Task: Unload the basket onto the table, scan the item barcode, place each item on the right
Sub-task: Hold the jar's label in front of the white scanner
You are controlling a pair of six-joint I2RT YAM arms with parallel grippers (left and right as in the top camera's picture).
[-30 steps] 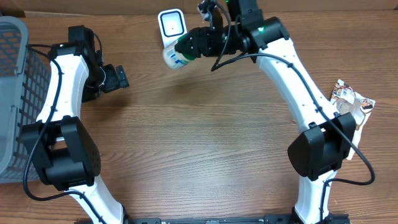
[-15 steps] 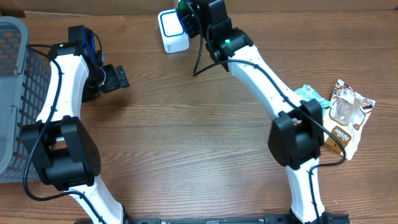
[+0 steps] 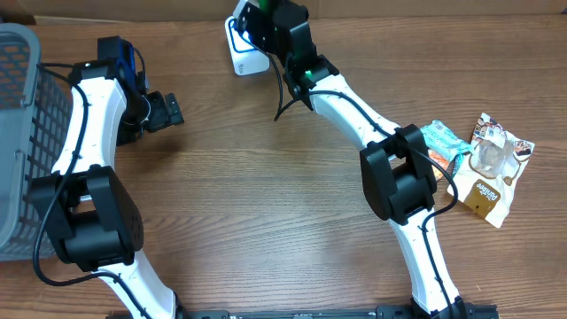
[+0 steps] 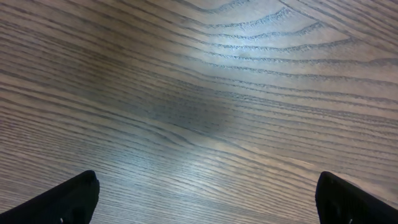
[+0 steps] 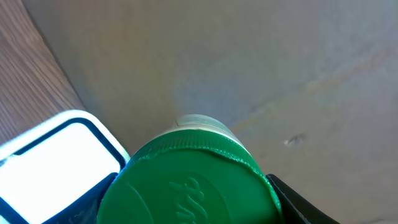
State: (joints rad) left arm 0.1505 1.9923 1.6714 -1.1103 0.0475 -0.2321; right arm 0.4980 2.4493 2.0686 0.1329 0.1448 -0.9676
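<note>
1. Right gripper [image 3: 266,25]: poised directly over the white, blue-rimmed barcode scanner [image 3: 239,53]. Its jaws are partly closed, clamped on a round, green-lidded plastic container [image 5: 186,186].
2. Task item: the container hangs in that grip, just beside and above the scanner's bright window.
3. Step in hand, as I judge it: presenting the label. To do it well, turn the printed side squarely towards the window and hold it steady, near but not touching.
4. Left gripper [image 3: 165,112]: well left of the scanner, jaws wide and empty over the brown wood-grain table [image 4: 205,93].
5. Views:
   - The right wrist camera shows the lid and the window side by side, which the arm hides overhead.
   - Only overhead shows the grey mesh basket [image 3: 13,133] far left of the scanner and the crumpled snack packets [image 3: 496,164] far right.
   - No view shows the barcode.
</note>
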